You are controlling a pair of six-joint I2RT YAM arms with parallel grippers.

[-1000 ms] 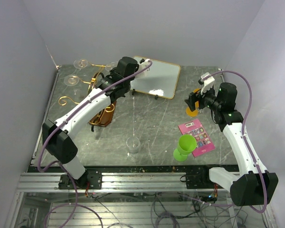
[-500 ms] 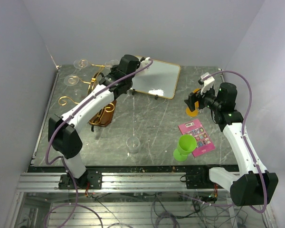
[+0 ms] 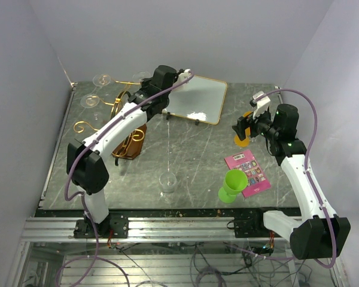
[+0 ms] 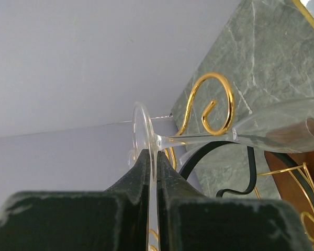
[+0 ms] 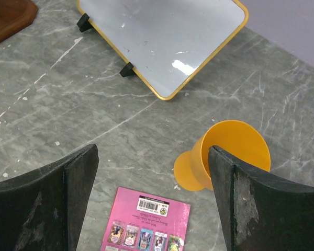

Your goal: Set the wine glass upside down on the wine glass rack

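Note:
The wine glass rack is gold wire on a dark wooden base at the back left. Two clear glasses hang upside down on its far arms. My left gripper is over the rack's back side. In the left wrist view it is shut on the round foot of a wine glass. The stem and bowl lie sideways past a gold curl. Another clear wine glass stands upright near the front. My right gripper is open and empty.
A gold-framed white board stands at the back, right of the rack. An orange cup sits under my right gripper, with a pink booklet and a green cup in front of it. Walls close off the left and back.
My left arm has stretched a little farther back and right over the rack, carrying the glass with it. The right arm has not moved.

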